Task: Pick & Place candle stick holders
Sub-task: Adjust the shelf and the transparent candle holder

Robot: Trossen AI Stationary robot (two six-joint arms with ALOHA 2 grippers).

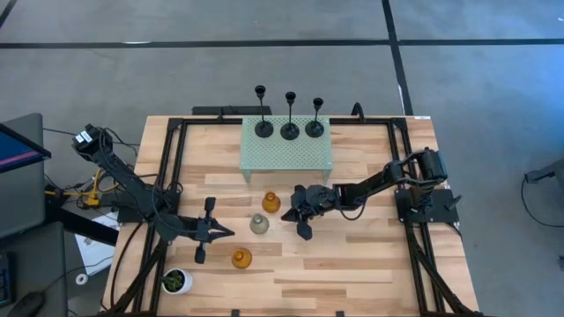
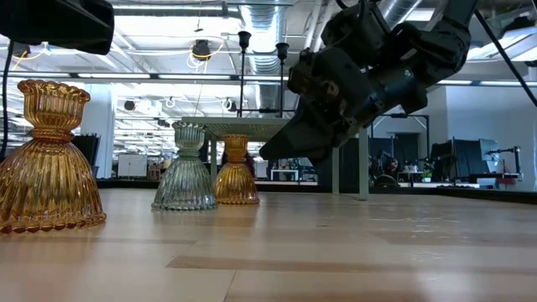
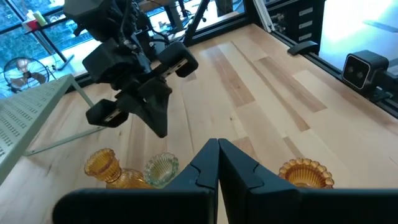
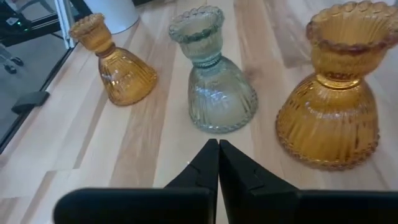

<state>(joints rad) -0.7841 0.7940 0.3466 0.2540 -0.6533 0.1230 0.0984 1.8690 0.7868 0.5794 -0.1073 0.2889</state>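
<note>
The right gripper [image 1: 304, 222] hangs over the mid-table with its fingers pressed together and nothing between them, tips aimed at the grey holder [image 1: 258, 224], which stands upright just beyond them toward the left arm. One amber holder [image 1: 270, 202] sits close beside the grey one, nearer the green stand [image 1: 288, 158]; the other amber holder [image 1: 241, 258] stands apart, toward the front edge. The left gripper [image 1: 222, 231], also closed and empty, points between the grey holder and the front amber one from the opposite side, higher up and farther off. Three black holders [image 1: 290, 128] already stand on the stand.
</note>
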